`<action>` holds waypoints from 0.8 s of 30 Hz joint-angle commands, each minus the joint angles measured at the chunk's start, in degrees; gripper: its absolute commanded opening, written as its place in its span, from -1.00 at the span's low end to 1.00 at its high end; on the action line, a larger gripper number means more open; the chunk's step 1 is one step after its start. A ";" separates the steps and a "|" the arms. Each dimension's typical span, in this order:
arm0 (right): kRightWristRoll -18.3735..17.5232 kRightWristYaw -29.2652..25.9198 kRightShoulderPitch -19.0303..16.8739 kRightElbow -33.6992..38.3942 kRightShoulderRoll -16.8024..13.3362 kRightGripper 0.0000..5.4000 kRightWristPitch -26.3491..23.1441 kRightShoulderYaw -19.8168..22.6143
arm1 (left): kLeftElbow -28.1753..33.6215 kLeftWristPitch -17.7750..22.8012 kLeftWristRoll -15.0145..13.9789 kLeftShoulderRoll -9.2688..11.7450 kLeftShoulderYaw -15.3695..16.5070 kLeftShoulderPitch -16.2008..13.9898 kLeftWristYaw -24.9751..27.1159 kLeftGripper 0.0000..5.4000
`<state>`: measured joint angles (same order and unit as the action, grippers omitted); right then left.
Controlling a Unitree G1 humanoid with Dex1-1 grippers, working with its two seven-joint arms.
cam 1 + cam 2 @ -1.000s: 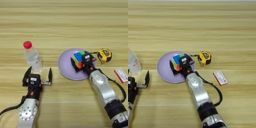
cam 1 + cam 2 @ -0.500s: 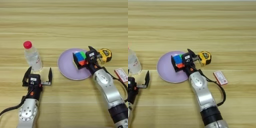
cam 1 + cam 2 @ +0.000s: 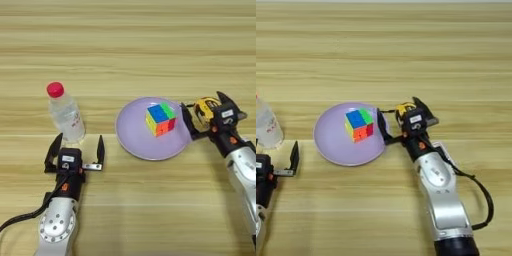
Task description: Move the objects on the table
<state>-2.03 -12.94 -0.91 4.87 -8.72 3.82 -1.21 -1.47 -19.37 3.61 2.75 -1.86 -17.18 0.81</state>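
Note:
A multicoloured puzzle cube (image 3: 160,119) rests on a round purple plate (image 3: 132,135) in the middle of the table (image 3: 125,45). My right gripper (image 3: 206,114) stands open at the plate's right rim, to the right of the cube and apart from it, with one finger over the rim. A clear plastic bottle with a red cap (image 3: 65,114) stands upright at the left. Just in front of the bottle, my left gripper (image 3: 76,151) is open and holds nothing.
A yellow tape measure (image 3: 404,108) lies just right of the plate, partly hidden behind the right gripper's fingers. The right forearm (image 3: 438,185) runs from the bottom edge up to the plate.
The right gripper has let go of the cube and drawn back to the right, off the plate. The cube stays on the plate. The left arm has not moved.

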 commanded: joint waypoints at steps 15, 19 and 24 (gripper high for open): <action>-3.74 -6.10 -12.03 -9.91 -7.69 0.99 8.90 9.72 | 1.37 -0.21 -1.11 -1.05 1.03 -2.11 -0.69 1.00; -5.18 -8.14 -12.14 -12.62 -7.74 0.99 8.59 9.58 | 1.61 -0.12 -1.36 -1.10 1.67 -2.13 -0.76 1.00; -5.36 -8.71 -12.32 -15.64 -8.20 0.99 9.59 10.04 | 1.61 0.04 -2.01 -1.42 2.76 -2.01 -1.05 1.00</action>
<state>-7.36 -21.56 -12.81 -8.82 -16.24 13.90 8.40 -0.32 -19.48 2.02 1.60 0.56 -19.18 0.19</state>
